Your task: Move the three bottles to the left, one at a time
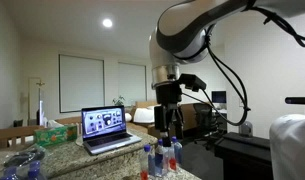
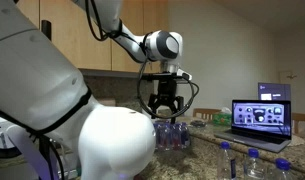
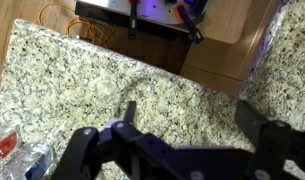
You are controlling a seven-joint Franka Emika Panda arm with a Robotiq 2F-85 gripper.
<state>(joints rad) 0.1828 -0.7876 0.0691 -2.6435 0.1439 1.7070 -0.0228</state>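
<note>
Three bottles [image 1: 160, 157], small, clear, blue-capped, some red showing. They stand upright in a tight cluster near the bench [image 3: 112, 70] edge, and whether they touch I cannot tell. In an exterior view at least two of them show near the frame's lower edge [image 2: 225, 157].

The jaws hang above, spread and empty. The wrist view shows only bare granite between them, so they are not yet lined up on any bottle.

Risks, as I judge them:
- The bottles are crowded, so spread jaws coming down on one may clip a neighbour and topple it.
- Thin plastic may buckle or squirt out of a hard pinch.
- A shrink-wrapped pack of bottles [image 2: 170, 135] sits close by and could be bumped during the carry.
- The open laptop [image 1: 104, 128] stands behind them, so a wide swing could strike it.
</note>
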